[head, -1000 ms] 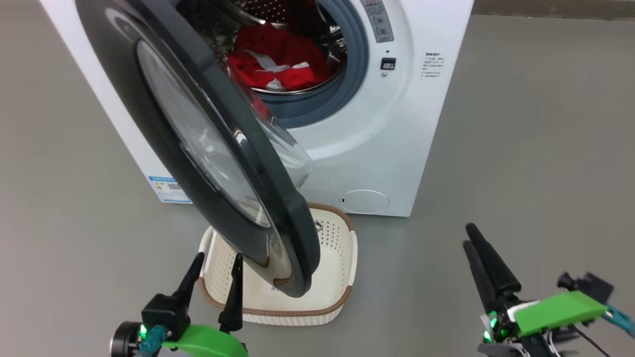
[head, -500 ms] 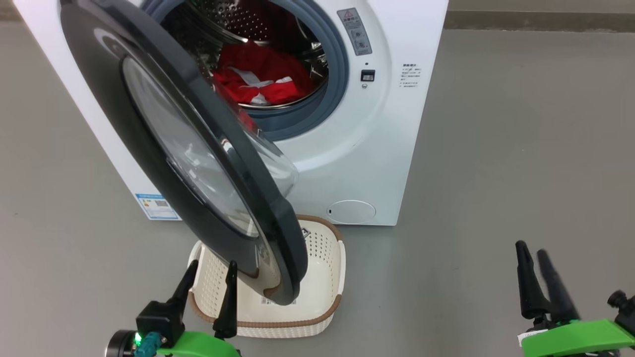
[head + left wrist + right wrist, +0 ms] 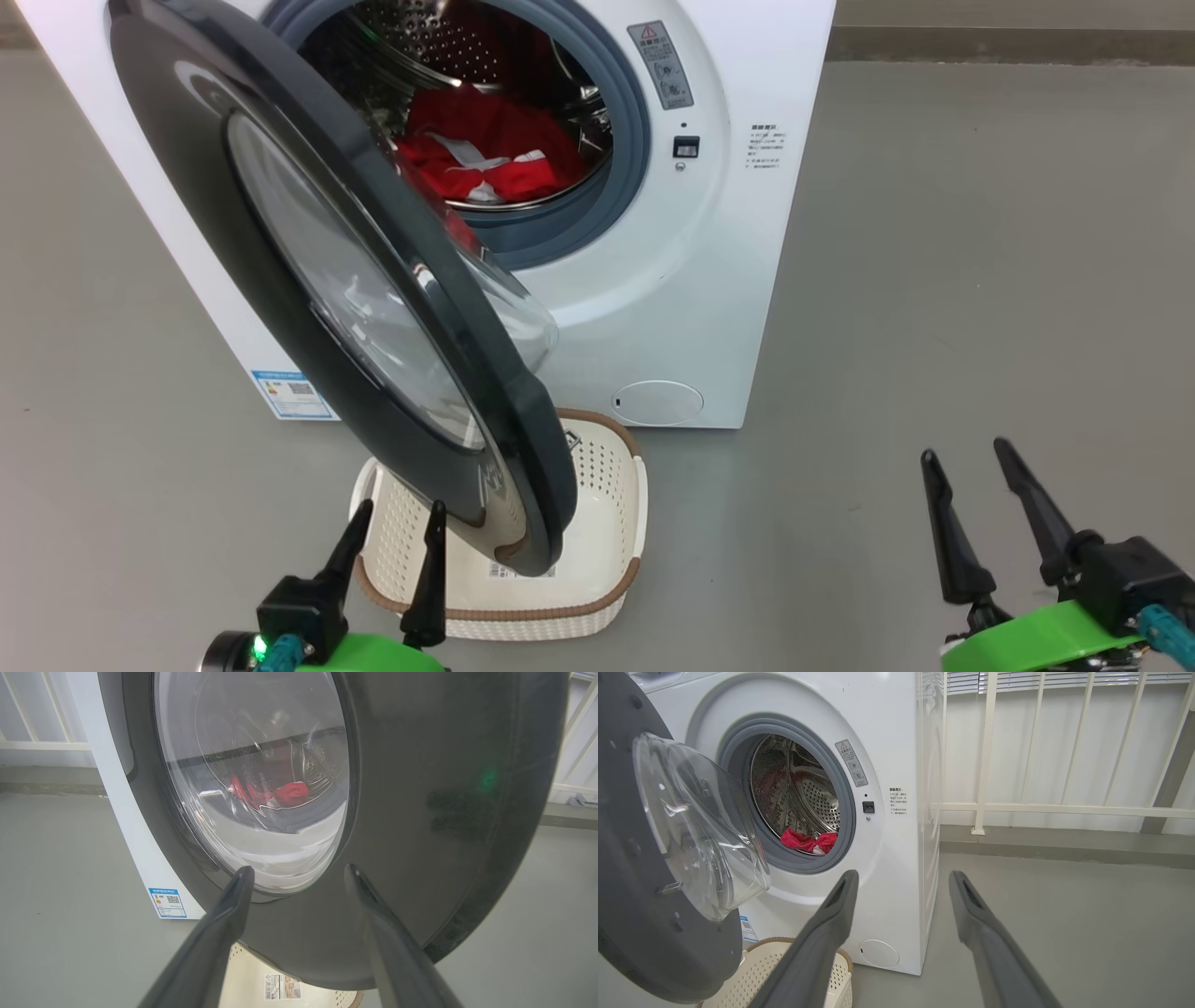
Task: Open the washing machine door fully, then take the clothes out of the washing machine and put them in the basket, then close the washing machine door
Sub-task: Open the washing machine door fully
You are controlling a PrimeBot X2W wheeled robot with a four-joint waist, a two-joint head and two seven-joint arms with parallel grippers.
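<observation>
Head view, nearest first: the left gripper (image 3: 401, 509) hovers at the bottom left with its two dark fingers spread wide, holding nothing. Its tips point at the near rim of the basket (image 3: 523, 611) and the lower edge of the washing machine door (image 3: 345, 271). In the left wrist view the fingertips (image 3: 243, 877) lie against the door's glossy black rim, but I cannot tell whether they touch it. The right gripper (image 3: 964, 453) hangs at the lower right over bare grey floor (image 3: 934, 280), fingers also wide apart and empty, well clear of the machine.

The basket stands on the floor just in front of the washing machine (image 3: 709, 280), partly under the door. The door is swung out from the machine's left side, its clear glass bowl bulging back toward the opening. Further in, past the grey gasket (image 3: 625, 140), the clothes (image 3: 485, 154) lie in a red and white heap at the bottom of the steel drum. A white railing (image 3: 1064, 809) runs behind the machine.
</observation>
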